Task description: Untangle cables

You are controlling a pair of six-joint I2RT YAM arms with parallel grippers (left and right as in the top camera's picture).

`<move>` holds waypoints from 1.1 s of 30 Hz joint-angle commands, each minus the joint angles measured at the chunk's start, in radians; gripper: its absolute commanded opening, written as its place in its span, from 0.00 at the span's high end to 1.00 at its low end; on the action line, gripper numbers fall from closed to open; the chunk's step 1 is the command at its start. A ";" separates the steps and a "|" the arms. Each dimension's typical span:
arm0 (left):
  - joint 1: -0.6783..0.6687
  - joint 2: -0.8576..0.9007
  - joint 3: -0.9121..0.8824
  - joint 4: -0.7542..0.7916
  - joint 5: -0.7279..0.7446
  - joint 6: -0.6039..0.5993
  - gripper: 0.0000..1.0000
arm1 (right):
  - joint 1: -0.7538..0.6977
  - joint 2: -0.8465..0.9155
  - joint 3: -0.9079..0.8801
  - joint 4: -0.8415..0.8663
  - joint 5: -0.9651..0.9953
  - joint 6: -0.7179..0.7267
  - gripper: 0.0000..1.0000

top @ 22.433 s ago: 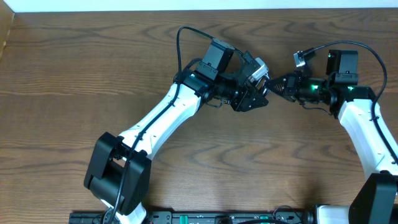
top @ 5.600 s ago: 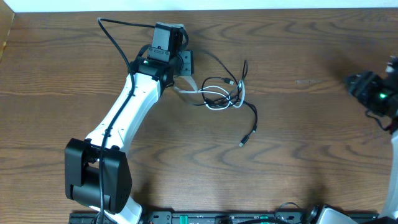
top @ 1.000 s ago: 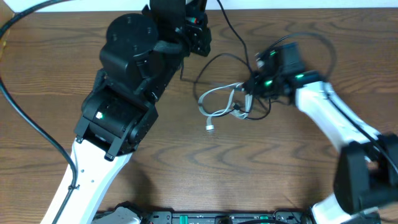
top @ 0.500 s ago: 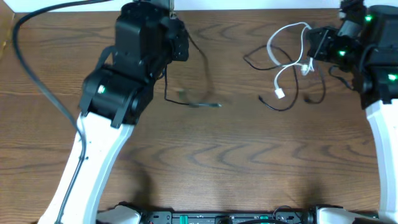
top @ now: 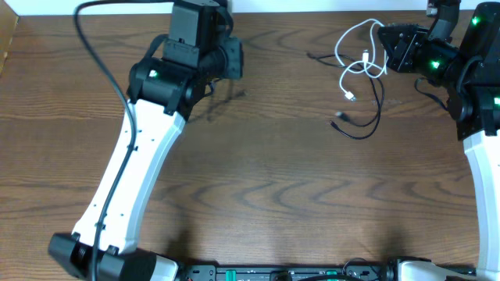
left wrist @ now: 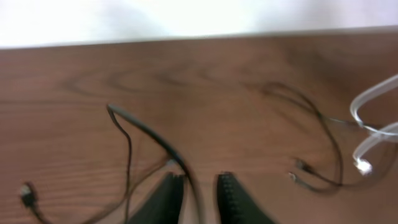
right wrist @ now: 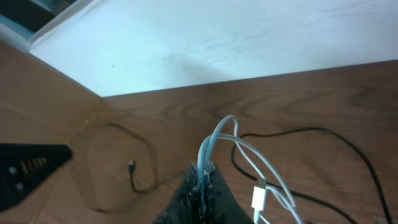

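My right gripper (top: 380,39) is shut on the white cord (top: 348,45) and holds it up at the far right. The cord's loops and plug (top: 351,97) hang down. In the right wrist view the shut gripper (right wrist: 204,171) pinches the white cord (right wrist: 214,140). A black cord (top: 367,125) hangs tangled with it. My left gripper (top: 234,58) is at the far middle-left. In the left wrist view its jaws (left wrist: 200,177) stand apart, and a thin black cord (left wrist: 146,127) runs between them. Its plug (left wrist: 25,194) lies at the left.
The wooden table (top: 273,203) ends at a white wall (right wrist: 217,37) just behind both grippers. The left arm's thick black wire (top: 101,47) arcs over the table's left side. A fingertip of the other gripper (right wrist: 28,163) shows at the left of the right wrist view.
The right gripper has lifted the white cord and tangled black cord slightly farther back. The left arm has swung; the black cord under its gripper now shows only as a faint blur.
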 commanded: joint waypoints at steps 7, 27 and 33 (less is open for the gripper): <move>0.000 0.149 -0.005 -0.011 0.489 0.212 0.57 | 0.002 -0.015 0.025 -0.063 0.063 -0.001 0.99; -0.057 0.490 -0.005 0.575 0.638 -0.666 0.20 | 0.002 -0.014 0.025 -0.119 0.084 -0.036 0.99; -0.098 0.571 -0.005 0.698 0.642 -0.844 0.20 | 0.002 -0.004 0.025 -0.130 0.099 -0.042 0.99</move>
